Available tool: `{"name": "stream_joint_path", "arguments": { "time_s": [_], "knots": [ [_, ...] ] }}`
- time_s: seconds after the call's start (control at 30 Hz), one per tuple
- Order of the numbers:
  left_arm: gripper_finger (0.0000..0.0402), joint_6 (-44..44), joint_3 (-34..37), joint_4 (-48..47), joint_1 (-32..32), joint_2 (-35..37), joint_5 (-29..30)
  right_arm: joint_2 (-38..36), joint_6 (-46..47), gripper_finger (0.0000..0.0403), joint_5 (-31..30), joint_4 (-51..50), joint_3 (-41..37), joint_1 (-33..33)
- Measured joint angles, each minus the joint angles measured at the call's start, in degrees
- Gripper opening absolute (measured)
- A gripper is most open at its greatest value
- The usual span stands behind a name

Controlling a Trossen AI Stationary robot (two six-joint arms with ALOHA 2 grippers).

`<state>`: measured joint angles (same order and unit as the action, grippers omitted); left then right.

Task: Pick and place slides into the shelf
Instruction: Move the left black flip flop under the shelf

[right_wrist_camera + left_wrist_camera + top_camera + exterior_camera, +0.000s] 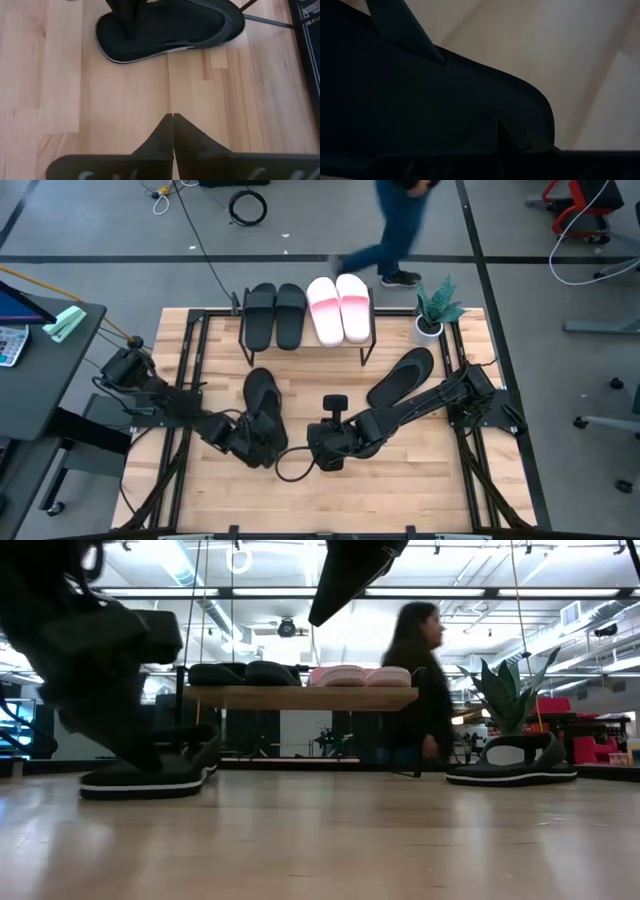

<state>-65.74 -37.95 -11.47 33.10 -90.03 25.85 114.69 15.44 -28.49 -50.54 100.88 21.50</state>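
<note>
On the table below the shelf [305,343], our left tool [252,442] is closed and empty at a black slide [262,412]; a shallow grip could drop it. Right tool [330,452] idles closed.

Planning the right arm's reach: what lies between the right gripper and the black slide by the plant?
Only bare tabletop; the high view shows nothing between the right gripper and that black slide.

Two black slides [274,315] and two pink slides [338,307] sit atop the shelf [305,350]; two more black slides [262,405] lie on the tabletop nearby.
</note>
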Motion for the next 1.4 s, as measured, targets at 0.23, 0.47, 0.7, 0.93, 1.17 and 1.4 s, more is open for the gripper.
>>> {"name": "stream_joint_path", "arguments": {
  "time_s": [0.23,0.47,0.7,0.93,1.17,1.4],
  "knots": [
    [0.0004,-3.4,-0.2,-0.3,5.2,0.0,-1.3,0.0,0.0,0.0007,0.0,0.0,0.0,0.0],
    [0.0004,0.3,-3.8,-2.3,9.4,-0.2,-5.3,0.0,-0.5,0.0006,-0.1,0.0,0.0,-0.2],
    [0.0004,-0.8,-12.3,-12.7,12.6,-0.1,-4.8,0.0,-0.5,0.0005,-0.1,0.0,0.0,-0.4],
    [0.0005,-13.6,-17.6,-28.2,15.7,0.0,-3.9,0.0,-0.1,0.0007,-0.1,0.0,0.0,-0.4],
    [0.0004,-22.7,-12.0,-28.4,16.7,0.0,-3.6,0.0,0.0,0.0005,-0.1,0.0,0.0,-0.4],
    [0.0003,-25.7,-6.7,-32.2,16.2,0.0,-3.3,0.0,0.0,0.0007,-0.1,0.0,0.0,-0.4]
  ]
}}
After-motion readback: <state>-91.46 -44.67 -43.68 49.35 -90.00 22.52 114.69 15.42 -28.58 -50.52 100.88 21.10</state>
